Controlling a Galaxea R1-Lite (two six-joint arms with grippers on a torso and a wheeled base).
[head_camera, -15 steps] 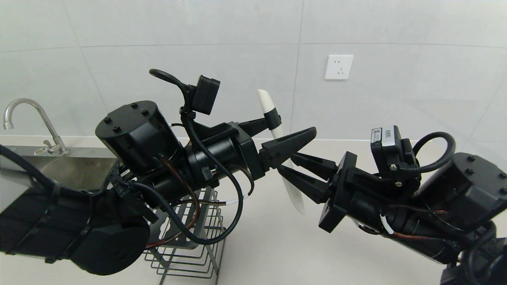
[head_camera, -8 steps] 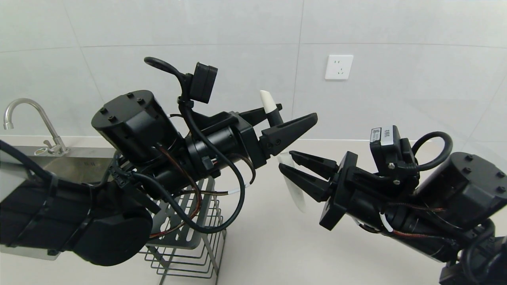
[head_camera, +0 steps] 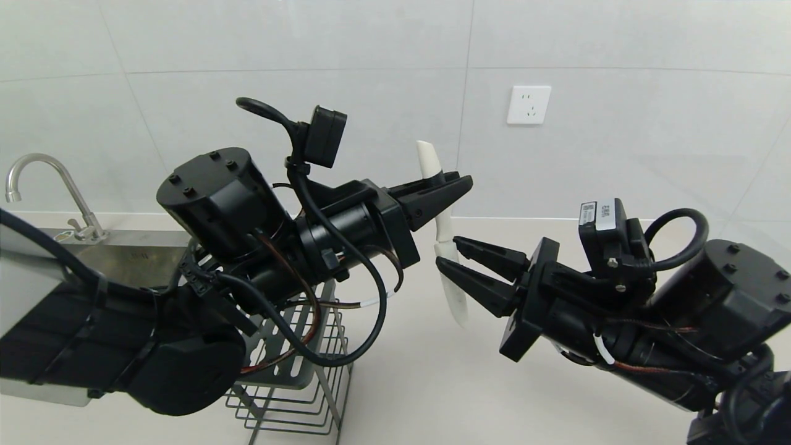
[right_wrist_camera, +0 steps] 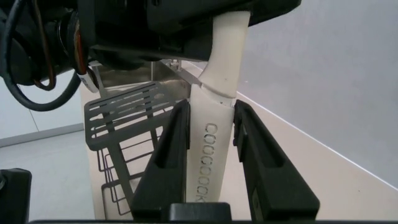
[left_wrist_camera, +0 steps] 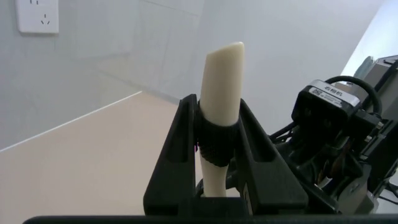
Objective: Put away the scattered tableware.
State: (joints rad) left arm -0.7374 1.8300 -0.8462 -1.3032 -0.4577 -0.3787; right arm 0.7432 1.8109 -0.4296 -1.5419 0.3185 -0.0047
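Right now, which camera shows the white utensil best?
Head view: the white utensil shows nearly end to end, handle uppermost. The left wrist view shows its handle tip; the right wrist view, its perforated blade.

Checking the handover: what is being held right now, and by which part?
A white utensil: the left gripper clamps its handle at the black band, and the right gripper pinches the perforated blade lower down.

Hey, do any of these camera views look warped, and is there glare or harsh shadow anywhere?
Head view: the wall tile seams bow, so straight lines warp; lighting is flat, shadows faint. Left wrist view: the white utensil is evenly lit, no glare. Right wrist view: same soft light on the wire rack.
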